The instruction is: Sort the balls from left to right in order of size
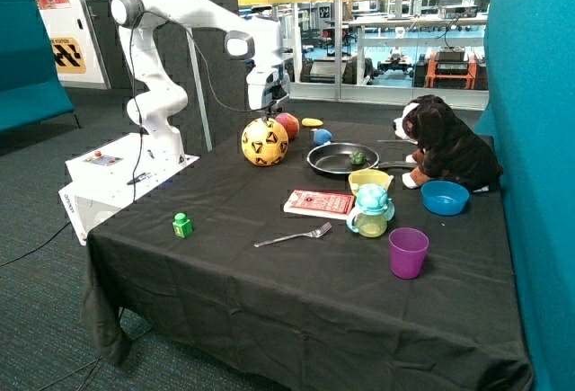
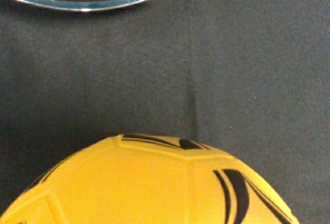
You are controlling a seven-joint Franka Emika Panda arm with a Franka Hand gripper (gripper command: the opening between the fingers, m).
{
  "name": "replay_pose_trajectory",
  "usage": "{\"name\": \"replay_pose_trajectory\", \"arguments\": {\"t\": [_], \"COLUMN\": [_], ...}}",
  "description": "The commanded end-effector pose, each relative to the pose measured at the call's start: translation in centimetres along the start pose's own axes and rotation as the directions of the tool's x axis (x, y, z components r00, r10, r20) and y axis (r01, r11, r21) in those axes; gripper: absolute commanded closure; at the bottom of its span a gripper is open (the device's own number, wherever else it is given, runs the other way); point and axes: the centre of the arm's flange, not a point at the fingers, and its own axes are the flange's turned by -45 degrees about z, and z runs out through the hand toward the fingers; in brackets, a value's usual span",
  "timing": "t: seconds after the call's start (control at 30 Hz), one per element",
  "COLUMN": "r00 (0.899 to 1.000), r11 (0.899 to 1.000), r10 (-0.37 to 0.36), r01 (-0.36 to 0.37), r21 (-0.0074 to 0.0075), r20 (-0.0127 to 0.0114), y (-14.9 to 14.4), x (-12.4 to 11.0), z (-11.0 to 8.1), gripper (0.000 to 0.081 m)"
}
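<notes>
A big yellow ball with black marks [image 1: 265, 142] sits on the black tablecloth [image 1: 225, 256] near the far edge. It fills the lower part of the wrist view [image 2: 154, 183]. A smaller red ball [image 1: 287, 125] lies just behind it, and a small blue ball [image 1: 322, 136] lies between the red ball and the pan. My gripper [image 1: 267, 114] hangs straight above the yellow ball, close to its top.
A frying pan [image 1: 341, 159] holds a small green thing [image 1: 358, 156]; its rim shows in the wrist view [image 2: 93, 2]. A plush dog [image 1: 445, 144], blue bowl [image 1: 445, 197], purple cup [image 1: 409, 253], sippy cup [image 1: 371, 210], red book [image 1: 319, 203], fork [image 1: 295, 236] and green block [image 1: 182, 225] are also there.
</notes>
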Motion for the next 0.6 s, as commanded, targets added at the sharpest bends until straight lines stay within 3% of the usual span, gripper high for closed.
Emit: {"name": "replay_pose_trajectory", "arguments": {"t": [0.0, 0.3, 0.57], "r00": [0.995, 0.993, 0.983], "r11": [0.995, 0.993, 0.983], "r10": [-0.095, -0.119, -0.185], "r01": [0.095, 0.119, 0.185], "r21": [-0.0036, -0.0035, -0.0030], "r20": [0.0064, 0.0065, 0.0067], "y": [-0.1, -1.3, -3.7], "x": [0.4, 1.4, 2.2], "z": [0.0, -0.2, -0.1], "gripper": [0.0000, 0.0000, 0.0000]}}
